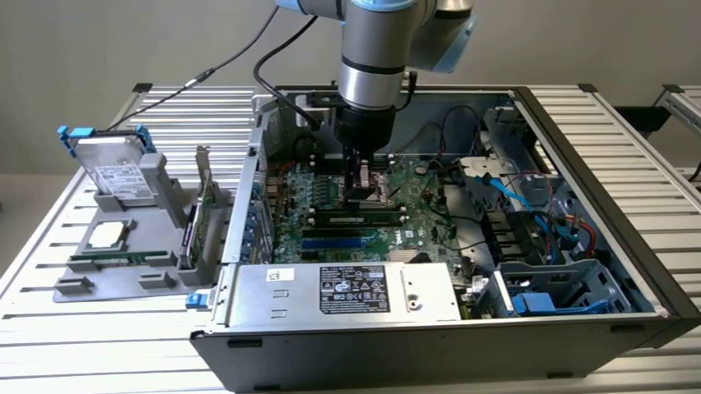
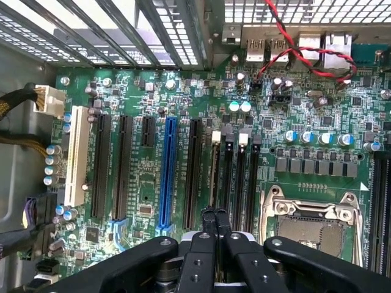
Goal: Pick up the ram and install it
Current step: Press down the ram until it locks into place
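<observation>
The ram [image 1: 356,218] is a slim dark-green stick with black chips. It stands on edge in a memory slot on the motherboard [image 1: 328,197] inside the open computer case. In the wrist view the ram [image 2: 214,168] shows as a thin edge in the slot beside the black memory slots [image 2: 244,174]. My gripper [image 1: 360,190] hangs straight down over the stick's middle, fingers shut together with nothing between them. The fingertips [image 2: 209,215] are at the ram's top edge; I cannot tell whether they touch it.
A silver power supply [image 1: 340,291] fills the case's front. Blue and black cables [image 1: 515,193] lie on the exterior view's right. The CPU socket [image 2: 311,217] sits beside the memory slots, a blue slot [image 2: 166,177] on the other side. A grey fixture [image 1: 110,246] with a hard drive [image 1: 115,168] stands outside the case.
</observation>
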`<state>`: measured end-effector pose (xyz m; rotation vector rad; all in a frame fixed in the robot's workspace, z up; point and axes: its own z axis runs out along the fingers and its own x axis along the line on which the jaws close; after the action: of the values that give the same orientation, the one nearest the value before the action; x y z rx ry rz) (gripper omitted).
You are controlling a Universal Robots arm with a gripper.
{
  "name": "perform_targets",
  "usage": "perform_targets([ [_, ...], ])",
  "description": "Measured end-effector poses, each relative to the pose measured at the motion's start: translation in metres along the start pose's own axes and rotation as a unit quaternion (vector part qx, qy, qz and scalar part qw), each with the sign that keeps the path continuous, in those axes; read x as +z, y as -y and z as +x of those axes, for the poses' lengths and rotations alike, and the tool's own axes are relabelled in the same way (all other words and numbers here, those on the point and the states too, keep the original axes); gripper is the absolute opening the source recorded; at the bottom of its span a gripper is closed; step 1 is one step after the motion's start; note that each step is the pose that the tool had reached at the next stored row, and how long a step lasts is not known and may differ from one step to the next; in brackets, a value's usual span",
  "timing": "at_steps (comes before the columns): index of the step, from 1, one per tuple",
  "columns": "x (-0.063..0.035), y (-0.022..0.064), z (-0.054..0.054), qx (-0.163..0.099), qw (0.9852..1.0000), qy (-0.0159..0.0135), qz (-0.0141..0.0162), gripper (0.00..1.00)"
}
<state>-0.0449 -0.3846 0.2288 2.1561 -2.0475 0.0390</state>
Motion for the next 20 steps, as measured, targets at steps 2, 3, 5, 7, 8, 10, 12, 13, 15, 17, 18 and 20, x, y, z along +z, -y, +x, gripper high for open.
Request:
perform_targets([
  [2,0.0001,0.0000,0.0000,0.000,1.0000,-0.0002,-0.0001,0.10],
  [3,0.0008,0.0001,-0.0002,0.000,1.0000,0.0000,0.0000,0.10],
  [5,0.0028,0.0003,-0.0004,0.000,1.0000,-0.0005,-0.0001,0.10],
  [7,0.0031,0.0003,-0.0005,0.000,1.0000,-0.0006,-0.0001,0.10],
  [8,0.0031,0.0003,-0.0005,0.000,1.0000,-0.0006,-0.0001,0.10],
  [10,0.0045,0.0004,-0.0007,0.000,1.0000,-0.0011,-0.0003,0.10],
  [12,0.0056,0.0005,-0.0010,0.000,1.0000,-0.0016,-0.0003,0.10],
  [13,0.0056,0.0005,-0.0010,0.000,1.0000,-0.0016,-0.0002,0.10],
  [15,0.0058,0.0006,-0.0011,0.000,1.0000,-0.0014,-0.0001,0.10],
  [17,0.0047,0.0006,-0.0010,0.000,1.0000,-0.0008,0.0000,0.10],
  [18,0.0033,0.0004,-0.0009,0.000,1.0000,-0.0005,0.0000,0.10],
  [20,0.0006,0.0000,0.0001,0.000,1.0000,-0.0014,-0.0007,0.10],
])
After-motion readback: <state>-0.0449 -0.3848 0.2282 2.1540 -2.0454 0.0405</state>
